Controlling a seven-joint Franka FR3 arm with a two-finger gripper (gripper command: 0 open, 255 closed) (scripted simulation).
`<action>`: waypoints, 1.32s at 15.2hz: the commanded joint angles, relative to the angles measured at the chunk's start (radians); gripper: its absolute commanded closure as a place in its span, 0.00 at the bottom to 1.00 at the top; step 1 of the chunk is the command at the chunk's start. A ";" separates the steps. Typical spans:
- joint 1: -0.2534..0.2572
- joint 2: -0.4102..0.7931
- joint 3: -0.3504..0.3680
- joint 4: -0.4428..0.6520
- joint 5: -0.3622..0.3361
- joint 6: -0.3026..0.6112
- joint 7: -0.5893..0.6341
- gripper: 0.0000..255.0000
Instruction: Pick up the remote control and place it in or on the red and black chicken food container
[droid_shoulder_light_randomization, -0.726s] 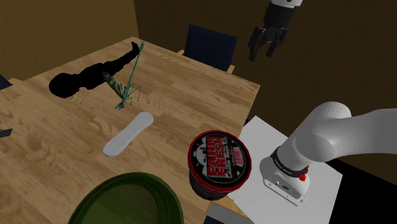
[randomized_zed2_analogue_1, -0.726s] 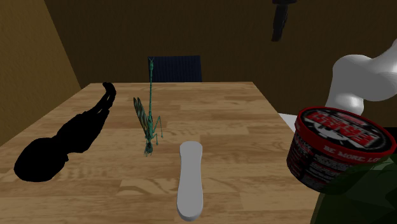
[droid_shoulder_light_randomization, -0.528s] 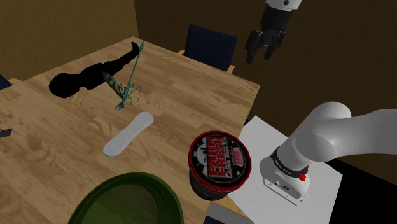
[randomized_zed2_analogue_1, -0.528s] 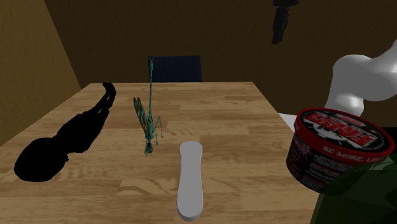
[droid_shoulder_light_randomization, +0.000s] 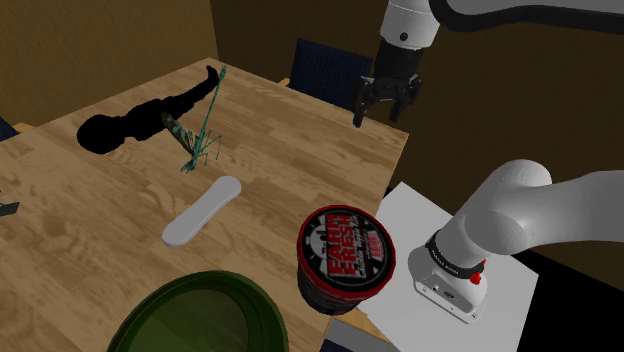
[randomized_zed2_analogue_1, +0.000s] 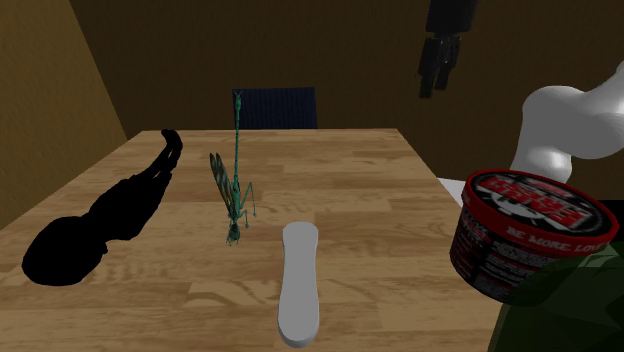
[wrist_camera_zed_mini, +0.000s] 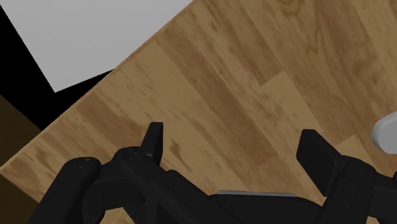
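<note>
The remote control (droid_shoulder_light_randomization: 203, 210) is a plain grey-white bar lying flat on the wooden table (droid_shoulder_light_randomization: 300, 130); it also lies mid-table in the second exterior view as the remote (randomized_zed2_analogue_1: 299, 283). An end of the remote (wrist_camera_zed_mini: 385, 132) shows beside one finger. The red and black round container (droid_shoulder_light_randomization: 345, 256) stands at the table's near edge by the stand, and the container (randomized_zed2_analogue_1: 525, 233) sits at the second exterior view's right. My gripper (droid_shoulder_light_randomization: 383, 110) hangs open and empty above the table's far edge, well away from the remote. The gripper (randomized_zed2_analogue_1: 436, 75) is high up; its fingers (wrist_camera_zed_mini: 315, 153) stand wide apart.
A green mantis figure (droid_shoulder_light_randomization: 200, 135) and a flat black shape (droid_shoulder_light_randomization: 140, 115) lie beyond the remote. A dark green bowl (droid_shoulder_light_randomization: 200, 315) sits at the near edge. A dark blue chair (droid_shoulder_light_randomization: 330, 72) stands behind the table. The white stand top (droid_shoulder_light_randomization: 450, 270) lies beside the container.
The gripper has come down and moved toward the shoulder view's left, from above the floor beyond the table to over its far edge. Nothing on the table has moved.
</note>
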 joint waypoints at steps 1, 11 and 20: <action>0.004 0.019 0.062 -0.005 0.041 0.033 0.093 0.00; -0.034 0.252 0.355 0.073 0.145 0.232 0.510 0.00; -0.160 0.626 0.637 0.277 -0.003 0.400 0.962 0.00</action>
